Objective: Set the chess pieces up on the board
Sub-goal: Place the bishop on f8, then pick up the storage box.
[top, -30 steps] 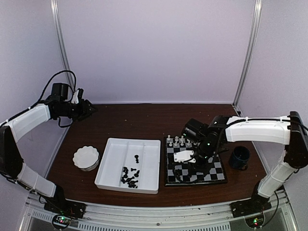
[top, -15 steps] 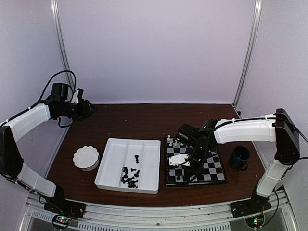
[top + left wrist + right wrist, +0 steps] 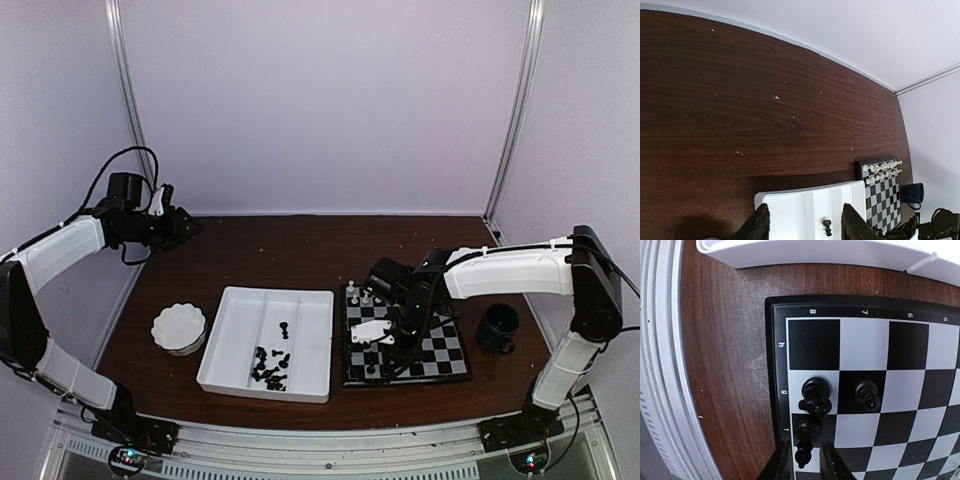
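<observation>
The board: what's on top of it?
White chess pieces along its far edge, three black pieces near its front left corner. The right end effector hides some middle squares.

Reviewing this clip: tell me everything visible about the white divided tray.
The white divided tray is a shallow rectangular dish, plastic-looking, with raised ribs splitting it into long compartments. It lies flat on the brown table between the scalloped bowl and the board, clear of the board. Black chess pieces cluster near its front; one stands alone farther back. Nothing else touches it.

Robotics lab cell: two arms (image 3: 520, 270) bolted to a wooden worktop (image 3: 300, 250), boxed in by plain white panels (image 3: 320, 100) and an aluminium rail (image 3: 300, 452).
</observation>
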Controlling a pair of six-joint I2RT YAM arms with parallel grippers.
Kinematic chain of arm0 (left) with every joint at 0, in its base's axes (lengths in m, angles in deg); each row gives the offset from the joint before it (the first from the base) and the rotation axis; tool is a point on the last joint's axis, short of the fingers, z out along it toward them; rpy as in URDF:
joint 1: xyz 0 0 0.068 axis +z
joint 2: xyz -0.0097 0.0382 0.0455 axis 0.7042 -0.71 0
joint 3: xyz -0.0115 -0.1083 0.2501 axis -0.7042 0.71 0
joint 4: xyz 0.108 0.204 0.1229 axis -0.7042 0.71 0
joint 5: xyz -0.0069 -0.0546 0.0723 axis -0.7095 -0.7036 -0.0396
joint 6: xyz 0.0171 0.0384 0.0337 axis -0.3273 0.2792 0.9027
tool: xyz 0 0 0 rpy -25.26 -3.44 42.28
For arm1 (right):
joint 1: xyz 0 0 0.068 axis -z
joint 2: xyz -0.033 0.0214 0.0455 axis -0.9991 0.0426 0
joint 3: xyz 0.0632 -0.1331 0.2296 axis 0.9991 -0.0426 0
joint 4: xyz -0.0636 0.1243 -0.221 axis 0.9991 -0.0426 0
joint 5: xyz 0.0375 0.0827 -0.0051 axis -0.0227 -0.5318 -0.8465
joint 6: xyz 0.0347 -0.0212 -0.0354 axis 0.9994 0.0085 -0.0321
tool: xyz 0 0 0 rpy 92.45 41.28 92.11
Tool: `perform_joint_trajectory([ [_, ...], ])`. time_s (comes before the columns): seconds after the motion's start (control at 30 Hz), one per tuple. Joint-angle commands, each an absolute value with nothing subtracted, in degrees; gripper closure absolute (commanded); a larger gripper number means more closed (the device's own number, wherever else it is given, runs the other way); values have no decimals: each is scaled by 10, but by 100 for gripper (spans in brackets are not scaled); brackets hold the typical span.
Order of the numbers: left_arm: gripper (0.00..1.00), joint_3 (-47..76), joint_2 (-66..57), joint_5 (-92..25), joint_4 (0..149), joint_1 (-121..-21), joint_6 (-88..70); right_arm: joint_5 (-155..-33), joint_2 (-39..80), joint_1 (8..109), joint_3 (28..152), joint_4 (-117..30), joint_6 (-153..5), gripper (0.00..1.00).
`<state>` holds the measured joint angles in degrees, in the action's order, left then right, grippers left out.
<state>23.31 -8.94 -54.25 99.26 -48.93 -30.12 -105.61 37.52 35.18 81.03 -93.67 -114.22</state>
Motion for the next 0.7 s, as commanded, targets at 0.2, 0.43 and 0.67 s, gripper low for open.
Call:
perform_joint_trajectory([
  [0.2,51,214,-92,-546,981,-486,-298,-1048,344,353,914,-989,-1144,72],
  [0.43,51,214,-90,-541,981,-486,-295,-1015,454,350,1077,-974,-1096,78],
  [0.67,51,211,-87,-534,987,-486,-288,-992,597,311,1242,-970,-1076,77],
])
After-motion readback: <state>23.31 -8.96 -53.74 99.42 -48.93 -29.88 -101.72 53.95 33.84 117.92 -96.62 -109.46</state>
